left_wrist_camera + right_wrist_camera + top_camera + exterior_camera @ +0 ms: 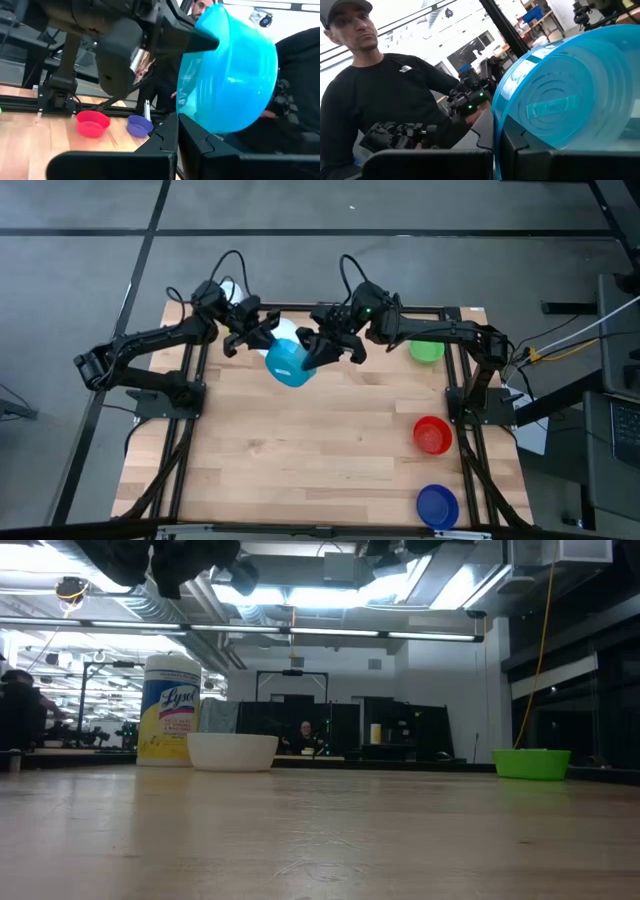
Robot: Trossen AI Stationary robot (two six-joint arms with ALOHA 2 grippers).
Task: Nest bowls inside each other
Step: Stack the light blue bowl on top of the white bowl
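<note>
The surface carries a wipes jar at the back, just beside the white bowl. The green bowl, red bowl and dark blue bowl sit upright along the right side. The light blue bowl hangs above the surface, tipped on its side, mouth toward the right arm. Both the left tool and right tool are clenched on its rim. It looks light, stiff and slick; the thin rim is the natural hold.

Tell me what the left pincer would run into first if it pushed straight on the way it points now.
Probably the right pincer: the left pincer points across the table at it, both shut on the tilted light blue bowl held aloft between them. Depth is hard to judge.
</note>
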